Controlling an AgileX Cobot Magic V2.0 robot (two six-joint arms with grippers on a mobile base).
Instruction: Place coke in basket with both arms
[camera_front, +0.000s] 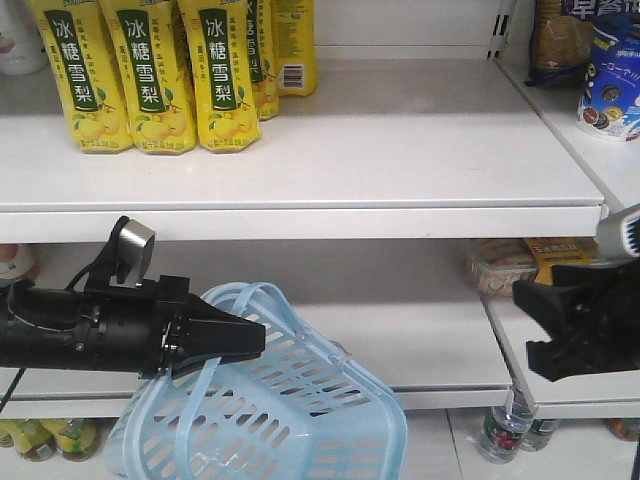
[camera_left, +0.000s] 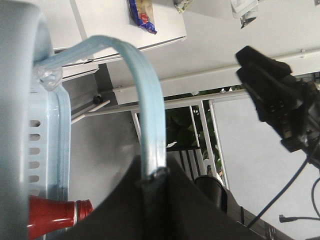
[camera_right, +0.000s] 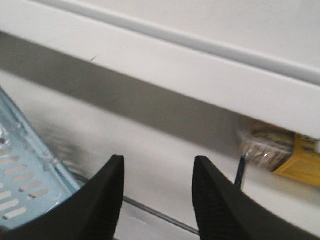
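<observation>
My left gripper (camera_front: 255, 338) is shut on the loop handles (camera_left: 150, 100) of the pale blue basket (camera_front: 270, 425), which hangs tilted below it in front of the lower shelf. In the left wrist view the jaws (camera_left: 154, 176) pinch one handle strap. My right gripper (camera_front: 528, 322) is open and empty at the right, apart from the basket; its fingers (camera_right: 107, 190) frame bare shelf. A red object with a ridged red end (camera_left: 50, 217) shows beside the basket wall (camera_left: 47, 150); I cannot tell whether it is the coke. No can shows in the front view.
Yellow drink bottles (camera_front: 150, 75) stand on the upper shelf (camera_front: 400, 170). Packaged food (camera_front: 520, 262) lies on the middle shelf at right. Bottles (camera_front: 510, 430) stand at the bottom right. Snack packs (camera_front: 600, 70) sit on the side shelf.
</observation>
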